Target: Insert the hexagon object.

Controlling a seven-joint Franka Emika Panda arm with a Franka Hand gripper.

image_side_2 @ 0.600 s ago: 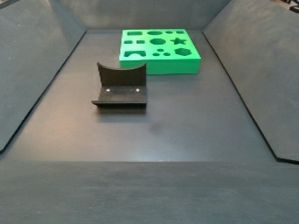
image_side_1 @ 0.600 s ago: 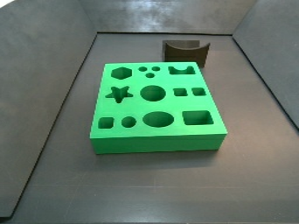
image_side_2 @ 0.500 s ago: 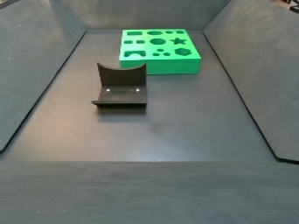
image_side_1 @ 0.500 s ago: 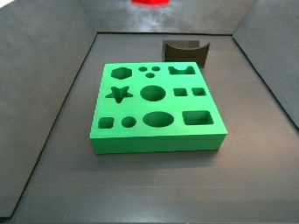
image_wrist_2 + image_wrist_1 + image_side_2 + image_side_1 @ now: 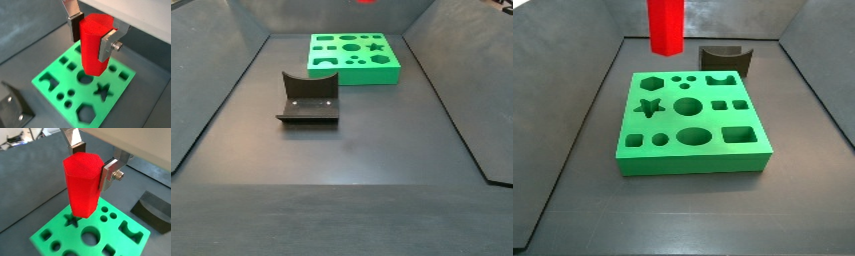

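My gripper is shut on the hexagon object, a tall bright red prism that hangs upright between the silver fingers; both show in the other wrist view too (gripper, peg). In a side view the peg reaches down from the top edge, well above the far left part of the green block, and the gripper is out of frame. The block's hexagonal hole sits at its far left corner and also shows in a wrist view. In the other side view only a red sliver shows above the block.
The dark fixture stands just behind the green block's far right corner; it also shows in the other side view and in both wrist views. Grey sloping walls surround the dark floor.
The red peg has come down into the side view: absent, then a sliver at the top edge, now a long stretch. The green block and the fixture have not moved.
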